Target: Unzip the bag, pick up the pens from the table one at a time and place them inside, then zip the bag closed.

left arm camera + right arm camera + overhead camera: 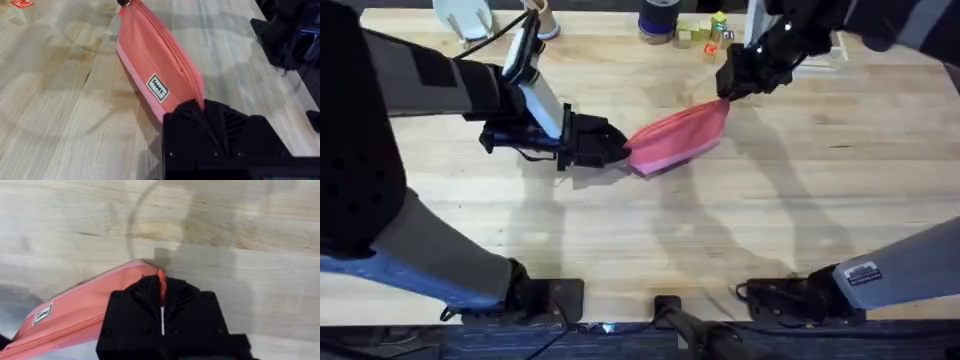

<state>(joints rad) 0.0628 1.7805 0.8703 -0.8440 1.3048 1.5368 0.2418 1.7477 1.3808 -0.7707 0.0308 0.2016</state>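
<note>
My left gripper (620, 152) is clamped tight on the near end of the bag (678, 136), fabric pinched between closed jaws. My right gripper (728, 88) is closed on the far end, right at the zipper's red pull (161, 280). The bag stretches between my two grippers, its long axis diagonal, one end toward the table's (720, 230) left edge, the other toward the far right corner. White label (158, 88) on its side, zipper edge up.
</note>
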